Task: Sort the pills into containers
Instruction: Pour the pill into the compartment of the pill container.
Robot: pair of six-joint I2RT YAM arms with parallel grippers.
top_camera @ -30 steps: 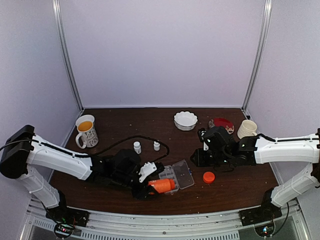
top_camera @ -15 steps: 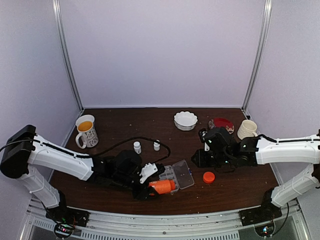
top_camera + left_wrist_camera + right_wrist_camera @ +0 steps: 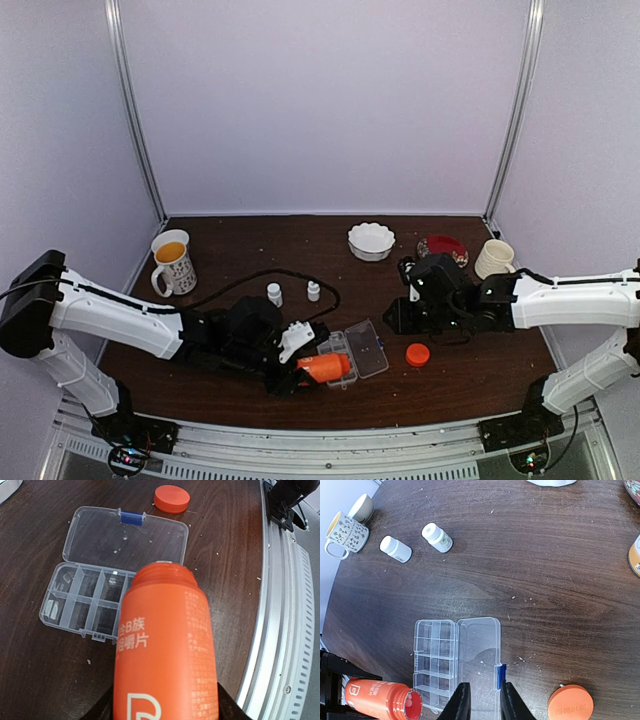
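Left claw [image 3: 300, 372] pinching orange bottle [image 3: 165, 650], tipped sideways, mouth at organiser box [image 3: 436, 655] edge, lower centre. Right claw [image 3: 482, 702] slightly spread, nothing in it, above open lid [image 3: 479, 645].

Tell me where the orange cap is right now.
In the top view, the orange cap lies on the table right of centre, just right of the open organiser box.
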